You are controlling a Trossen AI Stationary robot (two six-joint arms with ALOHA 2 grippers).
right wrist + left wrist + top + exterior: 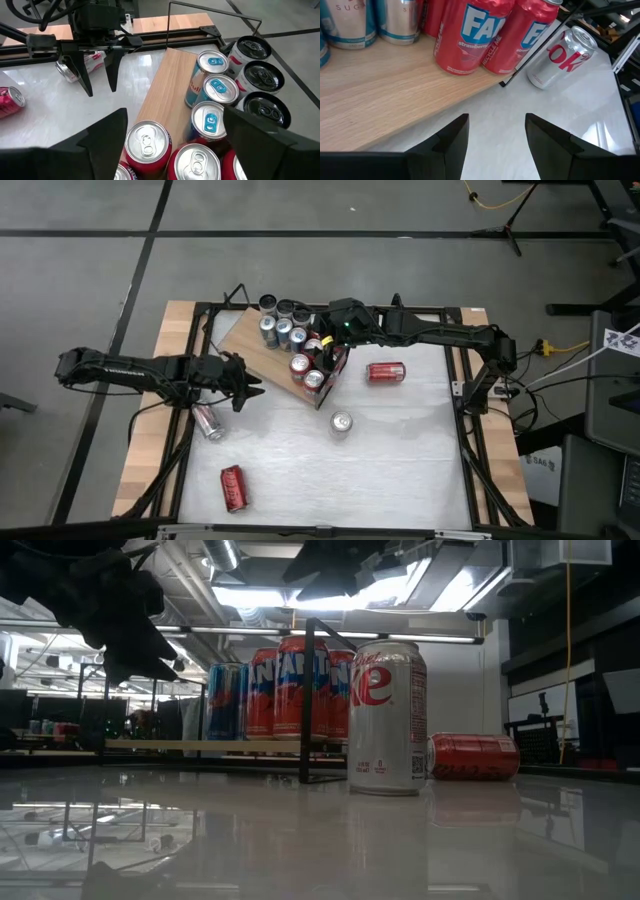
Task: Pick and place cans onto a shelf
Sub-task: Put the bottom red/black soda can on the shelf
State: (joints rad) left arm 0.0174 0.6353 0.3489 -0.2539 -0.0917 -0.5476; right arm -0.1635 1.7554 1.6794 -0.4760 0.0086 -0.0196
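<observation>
Red Fanta cans stand upright on the wooden shelf, directly beneath the right gripper, jaws open and empty. Beyond the shelf's near edge, the left gripper, jaws apart and empty, is nearer the silver can lying on its side

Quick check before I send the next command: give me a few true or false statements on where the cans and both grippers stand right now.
1. The right gripper is open above the red cans on the shelf. True.
2. The left gripper is holding a can. False: its fingers are apart with nothing between them, and it hangs beside the shelf's edge.
3. A silver Diet Coke can stands upright on the table, off the shelf. True.
4. Every can off the shelf is upright. False: two red cans and a silver one lie on their sides.
5. The shelf holds only red cans. False: blue-and-silver slim cans stand there too.
</observation>
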